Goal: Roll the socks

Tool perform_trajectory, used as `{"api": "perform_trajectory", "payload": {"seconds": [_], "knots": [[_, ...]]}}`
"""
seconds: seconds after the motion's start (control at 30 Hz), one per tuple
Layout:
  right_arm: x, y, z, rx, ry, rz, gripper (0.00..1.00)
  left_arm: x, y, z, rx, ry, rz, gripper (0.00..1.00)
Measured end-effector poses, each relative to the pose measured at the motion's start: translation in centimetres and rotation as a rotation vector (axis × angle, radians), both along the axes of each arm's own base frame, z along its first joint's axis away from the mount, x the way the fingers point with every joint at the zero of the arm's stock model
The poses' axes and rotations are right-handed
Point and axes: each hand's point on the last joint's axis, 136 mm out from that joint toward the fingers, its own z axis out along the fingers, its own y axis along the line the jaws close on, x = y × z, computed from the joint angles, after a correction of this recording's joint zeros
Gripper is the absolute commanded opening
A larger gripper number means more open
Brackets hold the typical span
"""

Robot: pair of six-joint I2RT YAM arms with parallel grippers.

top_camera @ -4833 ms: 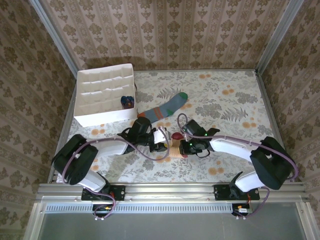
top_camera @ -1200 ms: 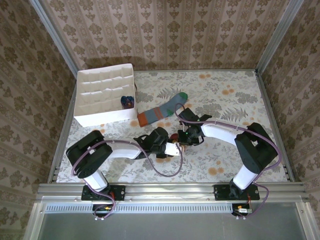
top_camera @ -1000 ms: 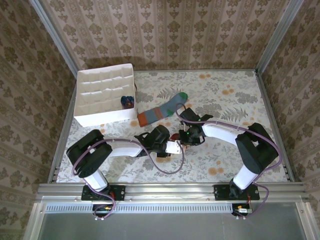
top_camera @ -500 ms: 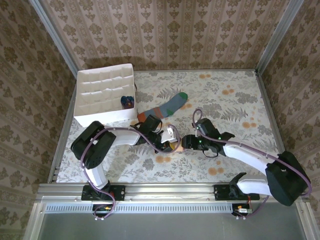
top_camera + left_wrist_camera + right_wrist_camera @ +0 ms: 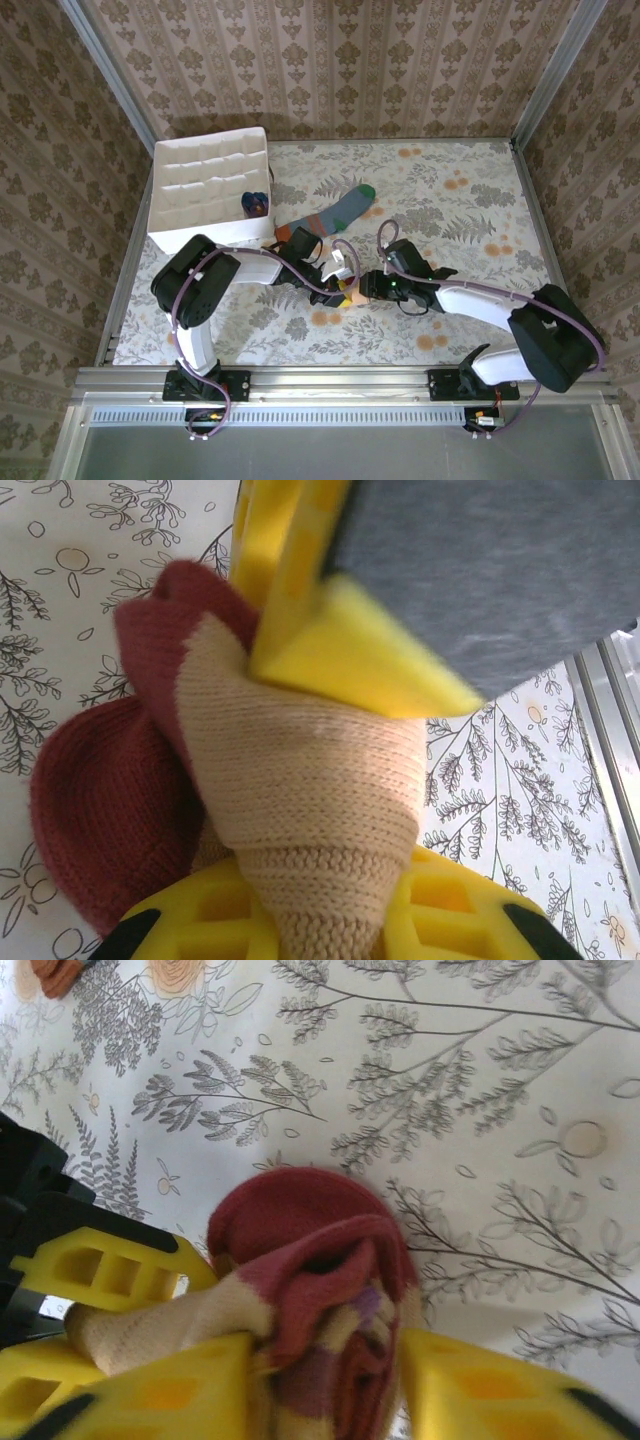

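While only the left jaws clamp the peach sock (image 5: pixel 310 1260), it sits bunched at mid surface (image 5: pixel 450 220).
Left gripper (image 5: pixel 330 800) jaws pinch its peach end; right gripper (image 5: pixel 320 1380) jaws are closing around the maroon-tipped roll. Grey-blue sock (image 5: pixel 325 217) lies flat just behind, beside white box (image 5: pixel 215 232); dark rolled sock (image 5: pixel 255 203) in one compartment.

Looking down from above, I can barely see the peach sock (image 5: pixel 349 293). The left gripper (image 5: pixel 343 287) and right gripper (image 5: pixel 364 289) meet over it and cover nearly all of it. The left arm (image 5: pixel 250 268) hides part of the grey-blue sock (image 5: pixel 335 213) at its cuff end. The dark bundle (image 5: pixel 255 204) in the white box (image 5: pixel 200 233) is too small for me to read. Both wrist views cut the peach sock off at the lower edge. A blurred grey mass (image 5: pixel 500 570) blocks the left wrist's top right corner.
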Motion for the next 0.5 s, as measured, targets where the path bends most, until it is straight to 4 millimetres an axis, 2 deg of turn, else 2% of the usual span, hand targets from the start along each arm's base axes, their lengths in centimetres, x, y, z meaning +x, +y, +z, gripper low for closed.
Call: {"api": "perform_trajectory", "payload": {"seconds": [0.07, 0.2, 0.37, 0.5], "knots": [[0.3, 0.6, -0.1, 0.004, 0.013, 0.006, 0.13, 0.1, 0.0, -0.1, 0.005, -0.001, 0.004, 0.04], [0.9, 1.0, -0.3, -0.005, 0.034, 0.001, 0.02, 0.3, 0.1, -0.2, 0.024, -0.022, 0.017, 0.23], [1.0, 1.0, -0.3, -0.033, 0.067, -0.001, 0.0, 1.2, 0.5, 0.2, 0.081, -0.116, 0.061, 0.36], [1.0, 1.1, -0.3, -0.065, 0.093, 0.009, 0.0, 2.4, 1.3, 1.8, 0.1, -0.232, 0.116, 0.41]]}}
